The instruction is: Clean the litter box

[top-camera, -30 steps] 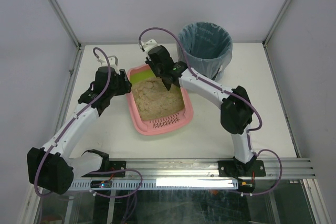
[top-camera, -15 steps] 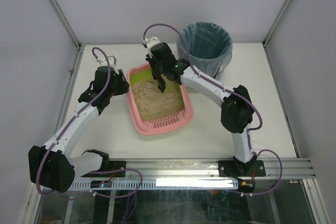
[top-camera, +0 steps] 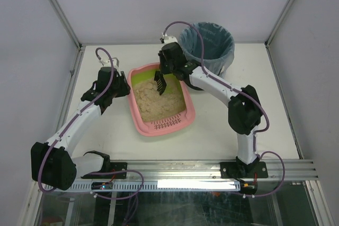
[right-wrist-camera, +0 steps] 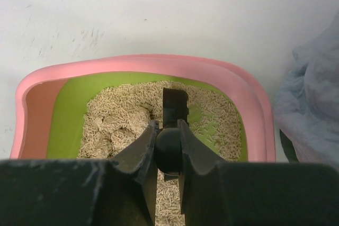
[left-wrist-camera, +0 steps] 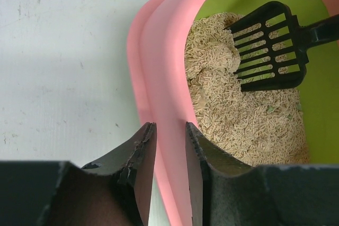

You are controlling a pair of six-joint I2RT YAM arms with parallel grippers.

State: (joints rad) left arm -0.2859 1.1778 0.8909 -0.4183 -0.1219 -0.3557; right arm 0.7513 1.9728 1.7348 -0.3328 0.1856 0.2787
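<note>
Closing on the left rim of the litter box (top-camera: 161, 126) in the middle of the surface (top-camera: 222, 130), the left claw (left-wrist-camera: 169, 130) is not yet tight while the right claw (right-wrist-camera: 167, 126), clenched on the black scoop (left-wrist-camera: 270, 46), hangs it over the far litter.

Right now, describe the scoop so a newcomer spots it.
On the table sits the pink litter box. Over the litter at its far, green end is the scoop, its handle in the right hand. It is the only small, black, slotted thing; the bin is round and blue-lined.
</note>
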